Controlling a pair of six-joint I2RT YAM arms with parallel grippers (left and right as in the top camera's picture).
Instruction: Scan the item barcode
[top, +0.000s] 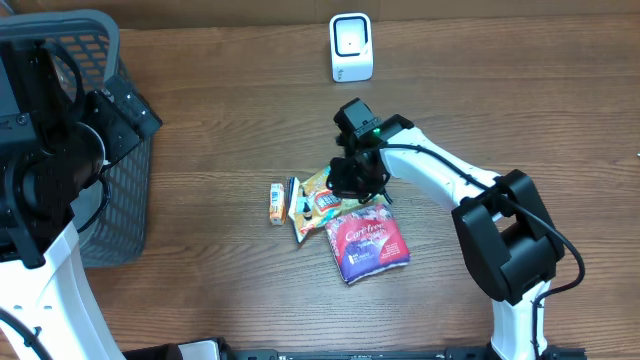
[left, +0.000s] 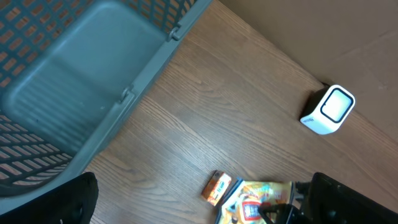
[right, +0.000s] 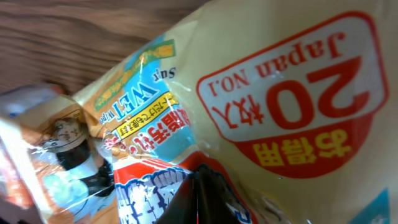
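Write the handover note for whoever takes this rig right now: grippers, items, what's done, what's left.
Left gripper: open, empty, near the basket.
Right gripper: shut on the yellow wipes packet, which looks not yet lifted off the table, beside the purple pouch and small orange box.
Scanner: upright at the table's far side, apart from the items.
Done: packet gripped.
Left: lift it and present its barcode to the scanner; no barcode in view.
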